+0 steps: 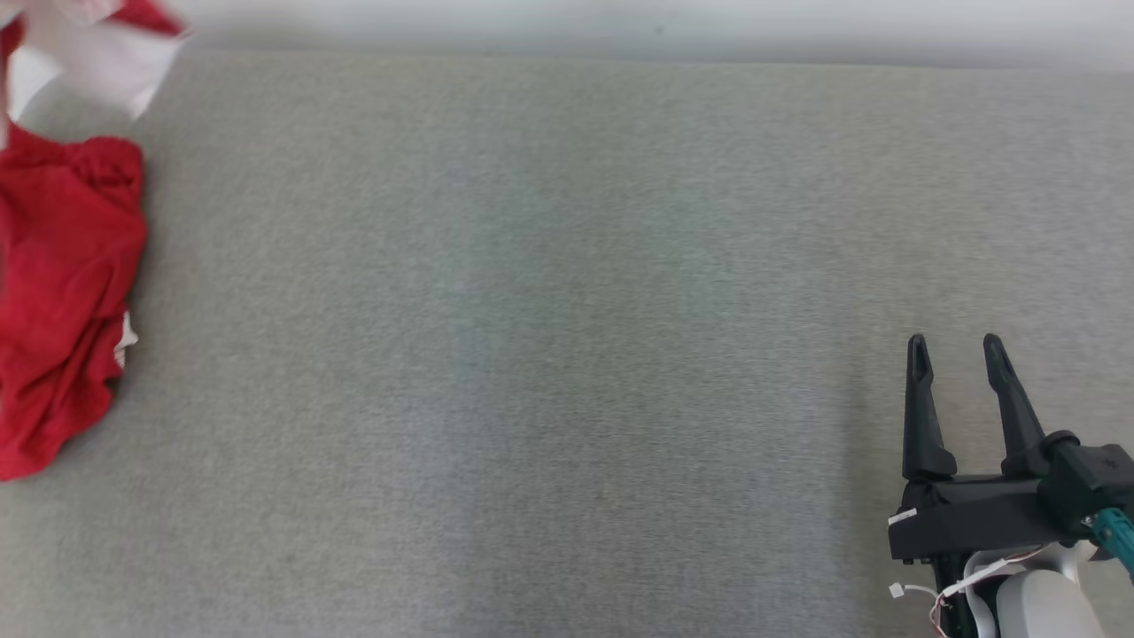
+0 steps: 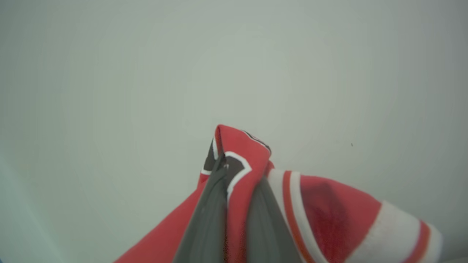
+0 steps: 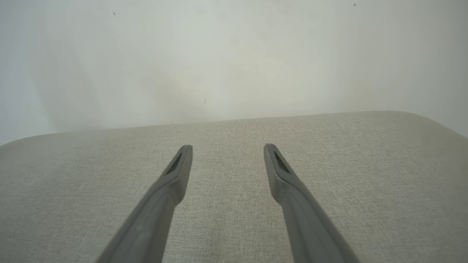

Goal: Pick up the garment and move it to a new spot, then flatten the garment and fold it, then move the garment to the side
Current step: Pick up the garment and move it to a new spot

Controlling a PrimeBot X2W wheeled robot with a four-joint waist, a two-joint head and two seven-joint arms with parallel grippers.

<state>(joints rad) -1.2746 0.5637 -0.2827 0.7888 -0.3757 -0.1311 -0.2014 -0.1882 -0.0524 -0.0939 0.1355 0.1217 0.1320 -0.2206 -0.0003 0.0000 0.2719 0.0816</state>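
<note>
The garment is red with white bands and hangs crumpled at the far left of the head view, its upper part blurred. In the left wrist view my left gripper is shut on a fold of the garment, red cloth with white and dark trim pinched between the two grey fingers and draping to the right, lifted in front of a pale wall. My right gripper stands open at the lower right above the grey surface. The right wrist view shows the right gripper spread with nothing between its fingers.
A grey fabric surface spreads across the head view, ending at a pale wall along the back. The same back edge and wall appear in the right wrist view.
</note>
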